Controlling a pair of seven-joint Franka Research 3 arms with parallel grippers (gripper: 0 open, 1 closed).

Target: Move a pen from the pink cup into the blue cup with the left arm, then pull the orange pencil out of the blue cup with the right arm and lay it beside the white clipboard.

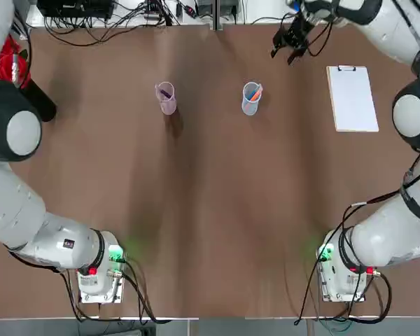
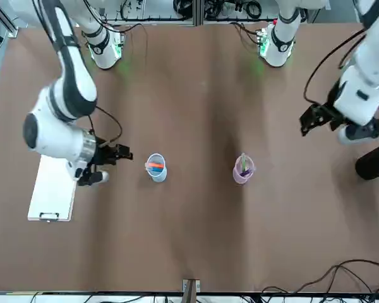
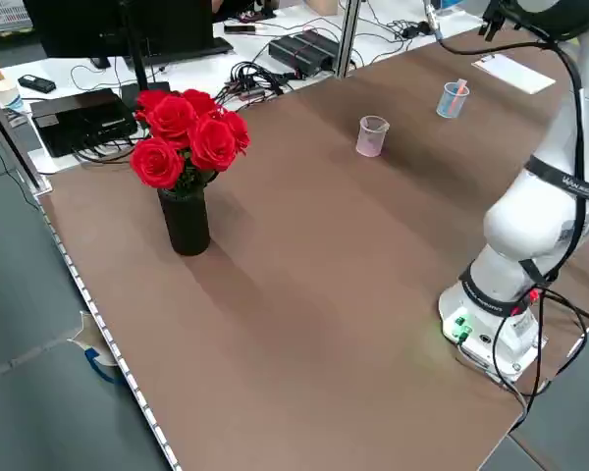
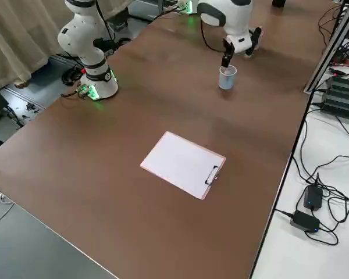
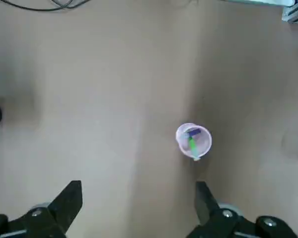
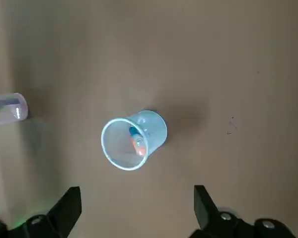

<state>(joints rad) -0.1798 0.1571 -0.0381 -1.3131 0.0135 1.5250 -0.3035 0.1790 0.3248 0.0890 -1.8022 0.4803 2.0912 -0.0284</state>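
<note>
My left gripper (image 5: 134, 208) hangs nearest the lens, fingers spread wide and empty. Past them, toward one o'clock, the pink cup (image 5: 193, 141) stands with pens (image 5: 192, 141) upright inside. Light, stiff and probably slick, I judge; pinch high on the shaft. My right gripper (image 6: 134, 210), equally wide and empty, hovers over the blue cup (image 6: 134, 140), orange pencil (image 6: 138, 147) inside.

Brown table (image 1: 210, 210) — pink cup (image 1: 166, 98), blue cup (image 1: 251, 98), white clipboard (image 1: 352, 99), rose vase (image 3: 187, 221)
</note>
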